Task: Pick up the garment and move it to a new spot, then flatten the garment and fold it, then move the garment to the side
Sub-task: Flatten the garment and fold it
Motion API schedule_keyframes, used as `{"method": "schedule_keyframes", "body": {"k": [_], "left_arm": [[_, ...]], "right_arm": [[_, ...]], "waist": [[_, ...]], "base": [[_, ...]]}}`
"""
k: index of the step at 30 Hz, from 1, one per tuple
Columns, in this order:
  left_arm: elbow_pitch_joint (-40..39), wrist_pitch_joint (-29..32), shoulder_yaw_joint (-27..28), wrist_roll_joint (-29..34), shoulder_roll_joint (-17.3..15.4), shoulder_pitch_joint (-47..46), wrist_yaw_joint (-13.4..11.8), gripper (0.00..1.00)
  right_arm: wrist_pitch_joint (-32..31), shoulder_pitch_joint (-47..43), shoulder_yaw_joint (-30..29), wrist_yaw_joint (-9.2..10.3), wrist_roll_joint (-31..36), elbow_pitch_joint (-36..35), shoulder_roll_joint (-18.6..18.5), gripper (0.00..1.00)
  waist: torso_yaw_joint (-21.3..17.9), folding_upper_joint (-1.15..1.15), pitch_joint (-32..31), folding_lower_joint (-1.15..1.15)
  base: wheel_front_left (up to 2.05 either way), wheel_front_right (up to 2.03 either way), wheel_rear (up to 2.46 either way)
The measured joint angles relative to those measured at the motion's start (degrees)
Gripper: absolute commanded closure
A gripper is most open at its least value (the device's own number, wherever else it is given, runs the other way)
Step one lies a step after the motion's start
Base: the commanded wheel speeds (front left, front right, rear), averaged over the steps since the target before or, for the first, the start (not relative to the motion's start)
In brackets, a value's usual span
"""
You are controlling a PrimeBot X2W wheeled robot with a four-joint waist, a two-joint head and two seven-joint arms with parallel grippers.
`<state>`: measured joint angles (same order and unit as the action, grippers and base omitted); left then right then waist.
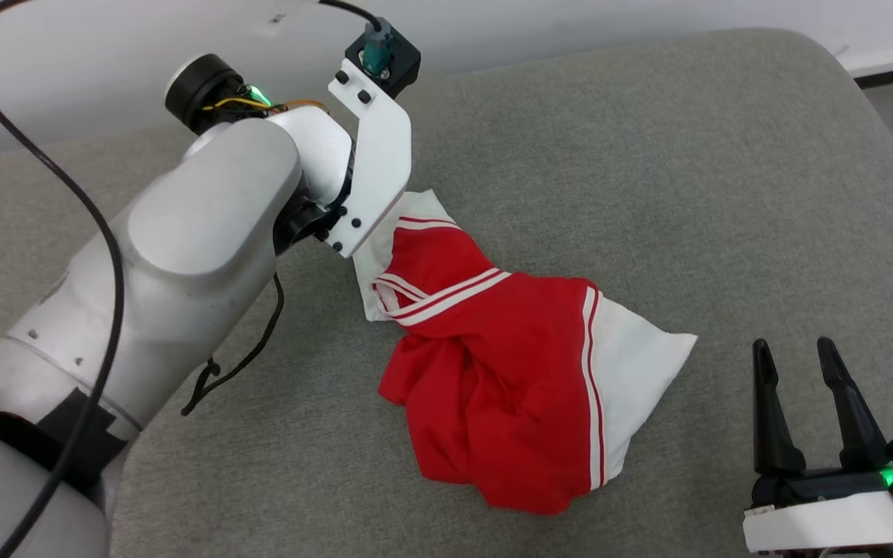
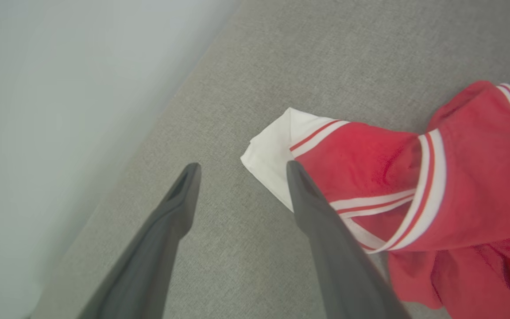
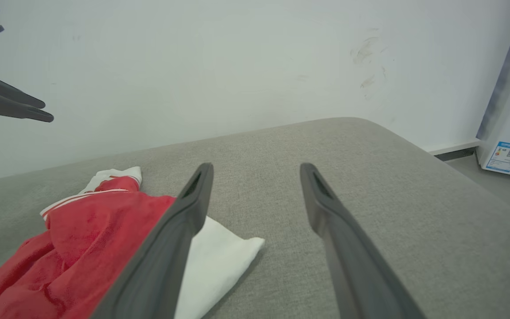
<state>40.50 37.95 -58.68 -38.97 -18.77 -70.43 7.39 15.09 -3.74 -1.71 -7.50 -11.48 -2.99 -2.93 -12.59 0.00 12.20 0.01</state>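
Note:
The garment (image 1: 493, 372) lies crumpled in the middle of a grey cushioned surface (image 1: 687, 155), red with white sleeves and striped trim. In the left wrist view my left gripper (image 2: 242, 169) hovers open above the garment's (image 2: 458, 177) far white sleeve corner, its right finger (image 2: 317, 212) over the sleeve edge. My right gripper (image 1: 803, 356) stands open at the lower right, apart from the garment's near white sleeve. In the right wrist view that gripper (image 3: 257, 168) has nothing between its fingers, the garment (image 3: 82, 230) lies to its left, and the left gripper (image 3: 48, 111) hangs at the upper left.
My pale left forearm (image 1: 206, 232) and its black cable (image 1: 105, 256) cover the surface's left part. A white wall (image 3: 237, 66) runs behind the cushion. A white appliance (image 3: 507, 133) with a label stands on the floor beyond the right edge.

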Motion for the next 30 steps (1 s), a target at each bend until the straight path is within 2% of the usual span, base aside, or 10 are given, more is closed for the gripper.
{"method": "schedule_keyframes", "body": {"k": [3, 7, 15, 20, 21, 22, 26, 30], "left_arm": [[-1.69, 5.87, -5.98, -4.33, -2.19, -3.42, 0.00, 0.00], [-2.81, 10.66, -11.50, -8.71, -4.00, -6.52, 0.00, 0.00], [-4.44, 18.92, -14.52, -12.63, -6.46, -7.30, 0.00, 0.00], [-8.56, 22.87, -14.27, -10.98, -7.75, -6.44, -0.05, 0.00], [-9.51, 23.42, -14.17, -10.39, -8.04, -6.33, -0.07, 0.61], [-10.20, 23.84, -14.07, -10.13, -8.43, -6.31, -0.07, 1.00], [-12.40, 24.20, -14.12, -9.78, -9.02, -5.97, 0.03, 1.00], [-13.08, 21.07, -14.46, -9.87, -9.60, -5.09, 0.01, 1.00]], "right_arm": [[0.00, 1.52, 0.36, 0.00, -0.67, -0.32, 0.00, 0.00], [0.00, 3.33, 0.49, 0.00, -1.31, -0.46, -0.01, 0.00], [0.00, 5.37, 0.80, 0.00, -2.57, -0.60, 0.00, 0.00], [0.00, 6.35, 0.77, 0.00, -3.05, -0.74, 0.00, 0.00], [0.00, 6.47, 0.82, 0.00, -3.12, -0.74, -0.01, 0.00], [0.00, 6.59, 0.88, 0.00, -3.13, -0.71, -0.01, 0.00], [0.00, 7.07, 0.87, 0.00, -3.18, -0.52, 0.00, 0.00], [0.00, 7.01, 0.65, -0.01, -2.96, -0.04, 0.00, 0.00]], "waist": [[-1.25, 0.00, 2.48, 0.00], [-2.73, 0.00, 5.95, 0.00], [-5.19, 0.00, 11.67, 0.01], [-5.89, 0.00, 14.00, 0.00], [-5.94, 0.00, 14.33, 0.00], [-6.00, 0.00, 14.60, 0.00], [-5.86, 0.00, 14.94, 0.00], [-5.21, 0.00, 13.67, 0.00]], "base": [[0.00, 0.00, 0.00], [0.00, 0.00, 0.00], [0.00, 0.00, 0.00], [0.00, 0.00, 0.00], [0.00, 0.00, 0.00], [0.00, 0.00, 0.00], [0.00, 0.00, 0.00], [0.00, 0.00, 0.00]]}}
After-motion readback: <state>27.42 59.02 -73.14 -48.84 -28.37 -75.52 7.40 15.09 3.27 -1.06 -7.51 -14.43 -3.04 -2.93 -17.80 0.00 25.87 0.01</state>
